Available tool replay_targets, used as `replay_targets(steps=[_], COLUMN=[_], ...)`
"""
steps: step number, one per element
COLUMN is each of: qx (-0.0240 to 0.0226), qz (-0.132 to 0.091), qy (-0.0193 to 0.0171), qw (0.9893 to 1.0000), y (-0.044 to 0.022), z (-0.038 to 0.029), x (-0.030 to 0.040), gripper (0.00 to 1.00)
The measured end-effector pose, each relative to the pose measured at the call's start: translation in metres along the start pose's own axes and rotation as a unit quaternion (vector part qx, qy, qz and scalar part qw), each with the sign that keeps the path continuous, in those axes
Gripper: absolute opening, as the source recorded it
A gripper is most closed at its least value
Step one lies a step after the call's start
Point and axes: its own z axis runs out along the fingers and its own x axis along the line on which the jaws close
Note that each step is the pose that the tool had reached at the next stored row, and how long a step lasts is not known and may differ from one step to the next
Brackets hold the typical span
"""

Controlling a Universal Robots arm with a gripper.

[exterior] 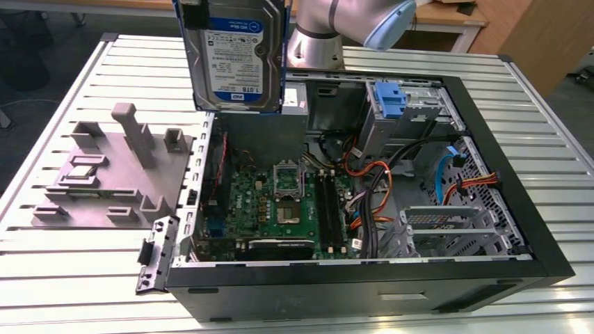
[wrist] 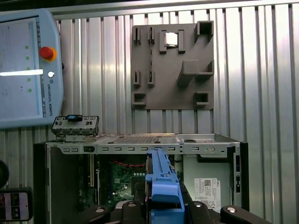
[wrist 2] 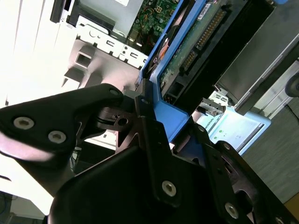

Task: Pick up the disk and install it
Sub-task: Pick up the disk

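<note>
- disk (exterior: 234, 56) question: where was it at this point, and did the gripper (wrist 2: 174, 125) actually have it?
- yep. in the second wrist view the black fingers (wrist 2: 149, 133) were pressed in on the blue carrier (wrist 2: 170, 114) from both sides. so it was pinching the disk by its plastic frame, not the metal body (makes sense to me, the frame gives a squarer edge to bite). in the exterior view the disk hung in the air on edge, label toward the camera. it was over the far corner of the open computer case (exterior: 519, 268) on the exterior view's left, touching nothing else.
- why on edge?
- my guess: gripped at one short end with the rest hanging down, it left the connector side free of the claw. the case lay on its side with the panel off, so the motherboard (exterior: 278, 202) and drive cage (exterior: 446, 226) were open from above. a bare blue bracket (exterior: 390, 101) sat in the far bay, close to the arm (exterior: 320, 35). the grey fixture plate (exterior: 102, 174) lay on the slatted table (exterior: 55, 264) just beside the case, and its slots looked like parking spots for parts. not installed yet, i'd say.
</note>
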Motion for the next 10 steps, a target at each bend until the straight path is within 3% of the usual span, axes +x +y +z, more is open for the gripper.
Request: replay_targets(steps=[10], qx=[0.0], qz=[0.0], qy=[0.0], qw=[1.0], y=[0.0], z=[0.0001], x=[0.001], gripper=[0.37])
